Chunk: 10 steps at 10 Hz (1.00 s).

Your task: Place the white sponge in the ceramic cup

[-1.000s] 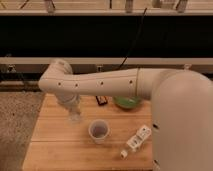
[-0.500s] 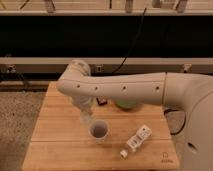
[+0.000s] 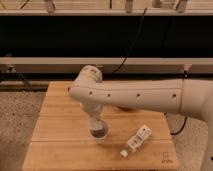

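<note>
One camera, looking down at a wooden table that fills the lower half of the frame; behind it, across the upper half, dark shelving with pale horizontal rails and a black cable hanging down toward centre. White robot arm enters from the right edge and runs leftward across mid-frame to a rounded elbow joint just left of centre, then turns downward. Gripper hangs below that joint, pointing down, directly over the ceramic cup, which stands upright on the table at lower centre; gripper's lower end overlaps the cup's rim in this view, contact or not cannot tell. The gripper is spread slightly; whether it has hold of anything, cannot tell. White sponge: not visible anywhere on the table; cannot tell where it is, possibly hidden at the gripper or within the cup. White capped bottle lies on its side, tilted diagonally, to the lower right of the cup, near but apart from it, cap end toward the bottom edge of the table.
</note>
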Each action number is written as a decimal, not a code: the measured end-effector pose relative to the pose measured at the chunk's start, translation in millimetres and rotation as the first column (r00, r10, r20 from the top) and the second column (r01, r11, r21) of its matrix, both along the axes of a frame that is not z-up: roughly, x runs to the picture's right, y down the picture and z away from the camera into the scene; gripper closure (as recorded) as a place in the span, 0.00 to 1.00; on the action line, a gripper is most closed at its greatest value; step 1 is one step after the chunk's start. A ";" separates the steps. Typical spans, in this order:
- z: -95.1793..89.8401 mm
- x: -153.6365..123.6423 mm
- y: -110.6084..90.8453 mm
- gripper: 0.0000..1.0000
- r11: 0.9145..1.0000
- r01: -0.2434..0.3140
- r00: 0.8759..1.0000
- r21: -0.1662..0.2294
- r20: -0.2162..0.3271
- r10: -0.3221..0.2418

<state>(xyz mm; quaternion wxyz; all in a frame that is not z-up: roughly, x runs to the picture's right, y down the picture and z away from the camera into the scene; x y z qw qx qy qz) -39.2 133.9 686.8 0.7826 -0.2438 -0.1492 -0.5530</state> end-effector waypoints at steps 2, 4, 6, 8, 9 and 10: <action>3.9 7.1 8.6 0.61 1.000 -0.020 1.000 -0.010 -0.018 0.020; 7.2 9.2 13.7 0.41 0.999 -0.029 0.999 -0.016 -0.025 0.029; 9.8 9.2 17.7 0.22 0.999 -0.031 0.999 -0.024 -0.027 0.030; 10.2 8.9 19.3 0.20 0.999 -0.031 0.999 -0.025 -0.025 0.030; 8.6 7.2 20.1 0.20 0.999 -0.030 0.999 -0.025 -0.020 0.029; 6.7 5.7 19.8 0.20 0.999 -0.026 1.000 -0.019 -0.016 0.026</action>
